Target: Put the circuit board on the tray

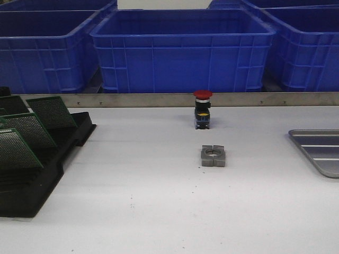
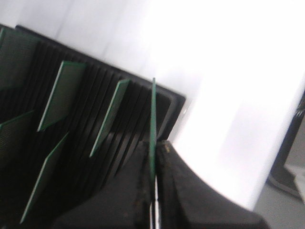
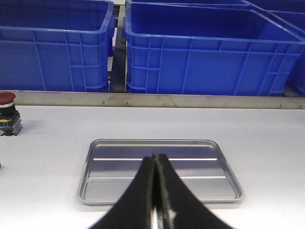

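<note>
No legible text, labels, brand marks, numbers or signs appear in any view. The blue bins (image 1: 183,50) show plain moulded walls. The red-capped push button (image 1: 202,109) at centre frame has a yellow band, but any marking on it is too small to read. The circuit boards (image 1: 32,129) at left show only a dot grid.

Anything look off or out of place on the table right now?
Nothing stands out. The green circuit boards lean in the black slotted rack, the silver metal tray is empty and undamaged, nothing spilled.
</note>
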### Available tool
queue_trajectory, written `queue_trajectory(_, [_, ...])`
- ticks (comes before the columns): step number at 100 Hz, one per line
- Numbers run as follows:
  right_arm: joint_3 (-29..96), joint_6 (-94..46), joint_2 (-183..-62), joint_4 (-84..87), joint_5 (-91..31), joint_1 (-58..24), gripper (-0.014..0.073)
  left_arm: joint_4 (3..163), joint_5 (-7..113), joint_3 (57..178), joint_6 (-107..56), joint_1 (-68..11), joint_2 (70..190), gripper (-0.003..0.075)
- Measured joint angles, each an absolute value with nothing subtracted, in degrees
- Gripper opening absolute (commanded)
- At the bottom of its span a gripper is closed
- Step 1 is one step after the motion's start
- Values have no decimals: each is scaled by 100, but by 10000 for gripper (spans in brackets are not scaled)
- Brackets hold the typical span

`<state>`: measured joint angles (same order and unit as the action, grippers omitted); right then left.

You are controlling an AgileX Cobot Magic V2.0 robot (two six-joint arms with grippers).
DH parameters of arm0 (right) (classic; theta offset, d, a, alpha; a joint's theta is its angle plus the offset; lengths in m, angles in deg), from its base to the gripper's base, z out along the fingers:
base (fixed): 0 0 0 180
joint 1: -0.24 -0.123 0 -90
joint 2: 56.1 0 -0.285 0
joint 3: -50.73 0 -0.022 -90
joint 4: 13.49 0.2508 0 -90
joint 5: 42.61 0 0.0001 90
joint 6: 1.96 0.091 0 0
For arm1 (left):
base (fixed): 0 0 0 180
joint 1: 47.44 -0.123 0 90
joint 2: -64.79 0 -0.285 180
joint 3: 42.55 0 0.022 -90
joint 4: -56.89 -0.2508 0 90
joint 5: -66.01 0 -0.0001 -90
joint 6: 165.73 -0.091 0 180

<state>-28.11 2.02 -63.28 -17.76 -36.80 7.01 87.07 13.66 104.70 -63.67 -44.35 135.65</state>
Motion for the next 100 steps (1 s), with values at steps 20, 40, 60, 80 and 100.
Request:
queue_trajectory(20, [-2811,202,-6328,-1776,-3680,701,-60,9857,1283,10470,-6410,-3854,13565,-17])
queue_trajectory(40, [-2811,202,-6328,-1776,-3680,701,-60,11300,1551,10470,-6418,-2932,13873,-17])
queue_trajectory(60, [-2811,202,-6328,-1776,-3680,701,-60,12282,1902,10483,-6418,-2067,14432,-17])
queue_trajectory(80, [-2811,202,-6328,-1776,-3699,701,-60,12459,2006,10483,-6418,-1690,14870,-17])
queue_trajectory(100, [-2811,282,-6328,-1567,-3772,701,-60,12481,2031,10483,-6418,-1671,14923,-17])
